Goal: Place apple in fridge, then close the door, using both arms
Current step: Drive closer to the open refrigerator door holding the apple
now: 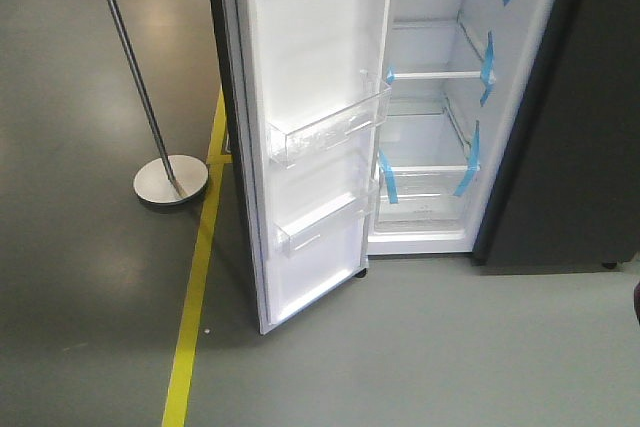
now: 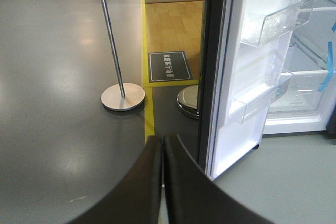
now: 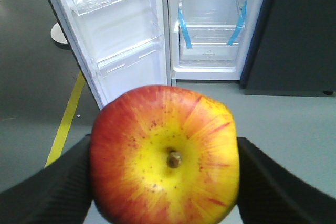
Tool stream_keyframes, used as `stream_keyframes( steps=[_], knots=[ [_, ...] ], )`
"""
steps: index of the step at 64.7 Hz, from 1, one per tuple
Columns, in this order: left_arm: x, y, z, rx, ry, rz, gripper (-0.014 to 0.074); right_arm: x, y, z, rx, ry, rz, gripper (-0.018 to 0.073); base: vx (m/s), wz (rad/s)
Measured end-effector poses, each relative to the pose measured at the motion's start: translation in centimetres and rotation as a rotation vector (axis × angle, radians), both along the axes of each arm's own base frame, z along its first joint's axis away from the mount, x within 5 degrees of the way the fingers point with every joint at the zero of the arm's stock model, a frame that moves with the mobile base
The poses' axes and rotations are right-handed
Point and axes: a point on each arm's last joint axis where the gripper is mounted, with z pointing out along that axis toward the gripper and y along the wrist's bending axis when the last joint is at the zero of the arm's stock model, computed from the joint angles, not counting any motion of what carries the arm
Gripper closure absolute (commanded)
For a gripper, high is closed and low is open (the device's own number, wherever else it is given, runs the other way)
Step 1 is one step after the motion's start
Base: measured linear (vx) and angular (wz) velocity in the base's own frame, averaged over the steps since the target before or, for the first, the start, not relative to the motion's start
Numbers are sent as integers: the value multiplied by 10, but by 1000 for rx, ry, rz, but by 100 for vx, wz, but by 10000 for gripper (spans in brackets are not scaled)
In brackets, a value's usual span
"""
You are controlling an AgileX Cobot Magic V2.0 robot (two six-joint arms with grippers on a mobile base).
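The fridge (image 1: 430, 47) stands open at upper right of the front view, gaps free between its glass shelves (image 1: 435, 75), while the swung-out door (image 1: 315, 37) with jutting bins (image 1: 325, 132) crowds centre-left and a pole stand (image 1: 171, 181) occupies the floor (image 1: 450, 347) farther left.

The apple (image 3: 165, 156) fills the lower middle of the right wrist view, red with a yellow centre and red streaks, its stem dimple facing the camera, clamped between the dark fingers (image 3: 47, 187) of the right gripper (image 3: 164, 182). The fridge (image 1: 430, 97) stands in the upper right of the front view, open, white inside, with glass shelves edged in blue tape. Its door (image 1: 310, 57) is swung wide to the left, white inner face and clear bins showing
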Motion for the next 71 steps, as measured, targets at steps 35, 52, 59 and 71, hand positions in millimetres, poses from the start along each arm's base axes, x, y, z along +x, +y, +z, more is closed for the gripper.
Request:
stream_keyframes(
  steps=[35,52,59,71],
  knots=[
    [0,0,0,0,0,0,602,0,0,0,0,0,0,364,5,-1],
    [0,0,0,0,0,0,602,0,0,0,0,0,0,364,5,-2],
    [0,0,0,0,0,0,602,0,0,0,0,0,0,364,6,-2],
    [0,0,0,0,0,0,602,0,0,0,0,0,0,364,6,-1]
  ],
)
